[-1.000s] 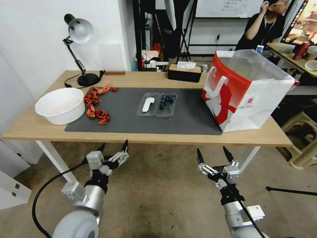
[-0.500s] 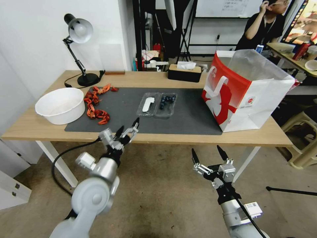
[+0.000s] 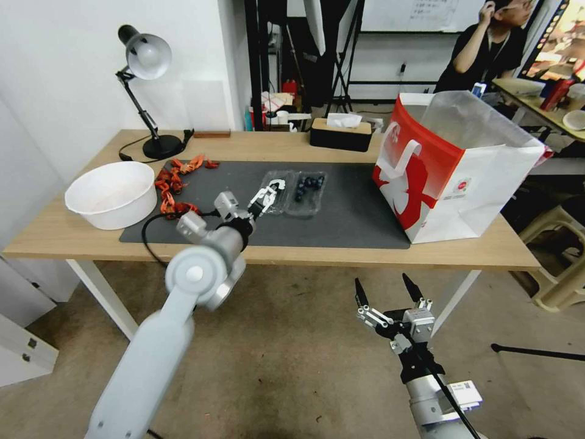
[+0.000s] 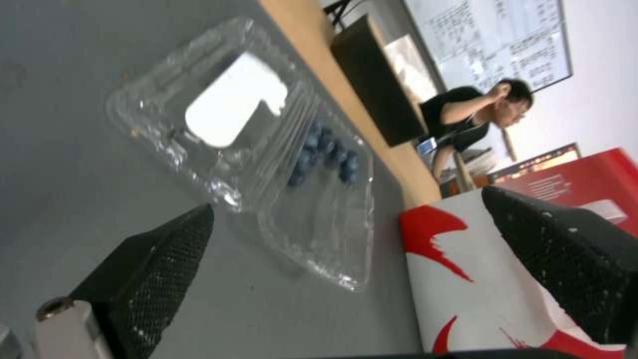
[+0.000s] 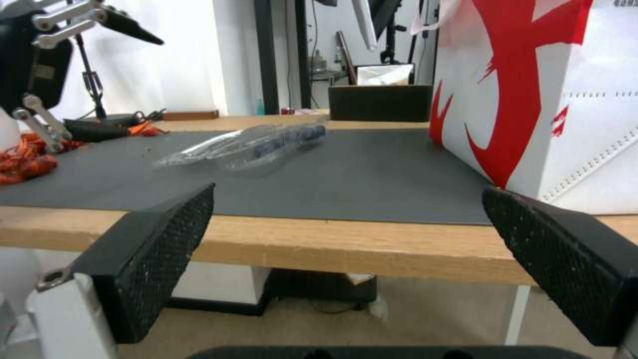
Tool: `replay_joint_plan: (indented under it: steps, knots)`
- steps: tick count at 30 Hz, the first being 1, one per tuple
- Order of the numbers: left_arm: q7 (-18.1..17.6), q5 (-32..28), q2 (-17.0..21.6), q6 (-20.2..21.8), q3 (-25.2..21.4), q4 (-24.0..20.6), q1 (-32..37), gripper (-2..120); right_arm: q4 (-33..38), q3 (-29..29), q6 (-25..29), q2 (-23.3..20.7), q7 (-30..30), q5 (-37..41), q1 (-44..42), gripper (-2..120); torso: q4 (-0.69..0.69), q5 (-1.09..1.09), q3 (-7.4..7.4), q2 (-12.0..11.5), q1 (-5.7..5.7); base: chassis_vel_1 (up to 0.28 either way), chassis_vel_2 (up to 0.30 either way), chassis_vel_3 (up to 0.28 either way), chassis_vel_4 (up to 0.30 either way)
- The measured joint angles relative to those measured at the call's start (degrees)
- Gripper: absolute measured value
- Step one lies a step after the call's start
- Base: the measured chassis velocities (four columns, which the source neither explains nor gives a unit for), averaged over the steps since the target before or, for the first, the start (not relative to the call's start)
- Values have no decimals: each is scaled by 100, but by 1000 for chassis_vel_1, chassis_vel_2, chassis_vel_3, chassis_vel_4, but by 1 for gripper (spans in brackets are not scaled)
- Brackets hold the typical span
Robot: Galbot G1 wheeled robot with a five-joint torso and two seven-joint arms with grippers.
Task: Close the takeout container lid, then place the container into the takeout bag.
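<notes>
The takeout container [image 3: 291,192] lies open and flat on the grey mat, the lid [image 3: 274,190] with its white label beside the berry tray [image 3: 308,190]. My left gripper [image 3: 268,194] hovers open at the lid's near edge. In the left wrist view, the lid [image 4: 233,107] and the blueberries [image 4: 326,154] lie ahead of the left gripper [image 4: 347,200], with nothing between its fingers. The red-and-white takeout bag [image 3: 457,164] stands open at the table's right end. My right gripper [image 3: 387,292] hangs open below the table's front edge, facing the container [image 5: 252,144] and the bag [image 5: 545,99].
A big white bowl [image 3: 109,194] sits at the left with a pile of red pieces [image 3: 173,195] next to it. A desk lamp [image 3: 146,61] and a black tissue box [image 3: 341,134] stand along the back. The grey mat [image 3: 341,225] has bare room between container and bag.
My left arm has risen from below the table's front edge and reached forward over the mat to the lid. The right gripper has barely moved.
</notes>
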Motion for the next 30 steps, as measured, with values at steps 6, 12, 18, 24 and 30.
replay_joint_plan:
  steps: [6,12,18,24,30]
  knots:
    - [-244,-199,-163,23,107,272,-263,100,-62,5,2,-15,1,-13,21,100,-1,1,-1,0,0,0,0,0,0]
    - [-325,-250,-305,23,278,622,-574,100,-70,6,3,-30,0,-13,24,100,-1,0,-1,0,0,0,0,0,0]
    - [-387,-245,-369,27,368,862,-727,100,-72,8,11,-22,0,-13,25,100,-1,0,-1,0,0,0,0,0,0]
    - [-466,-191,-407,85,442,976,-737,100,-86,12,31,6,-1,-38,13,100,-1,0,-1,0,0,0,0,0,0]
    - [-467,-105,-458,73,511,1074,-776,100,-85,22,57,21,-6,-66,-31,100,-1,0,-1,0,-1,0,0,0,0]
